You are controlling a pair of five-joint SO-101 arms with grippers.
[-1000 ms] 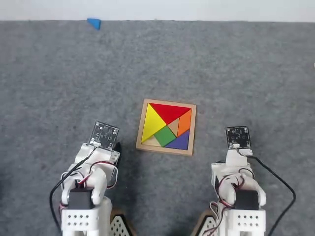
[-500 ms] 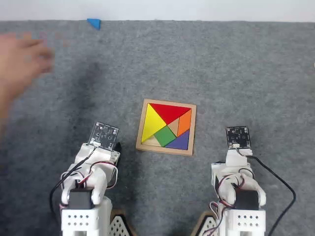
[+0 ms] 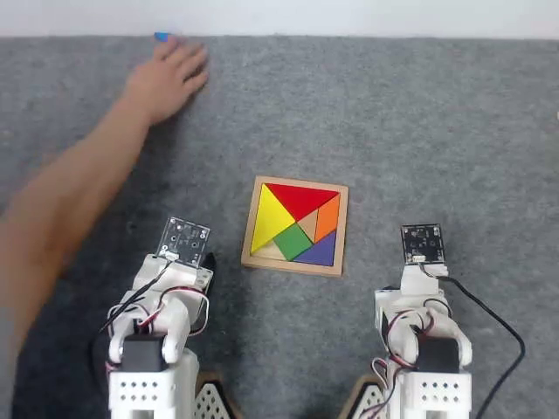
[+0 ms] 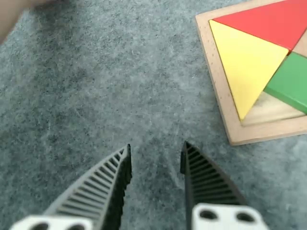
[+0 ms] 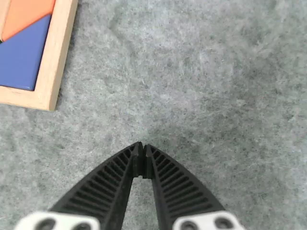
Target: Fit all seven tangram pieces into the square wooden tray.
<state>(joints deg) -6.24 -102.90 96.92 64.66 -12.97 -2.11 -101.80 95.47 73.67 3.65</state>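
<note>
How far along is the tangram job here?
Done: five coloured pieces sit in the tray. In hand: nothing; left gripper open, right gripper shut, both empty. Left: a corner gap shows bare wood; a blue triangle lies at the far edge of the table, by a person's hand.

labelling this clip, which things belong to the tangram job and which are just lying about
Job: wooden tray; coloured pieces in it; small blue piece at the far edge, hand at it.
Lying about: grey mat; black cable.
</note>
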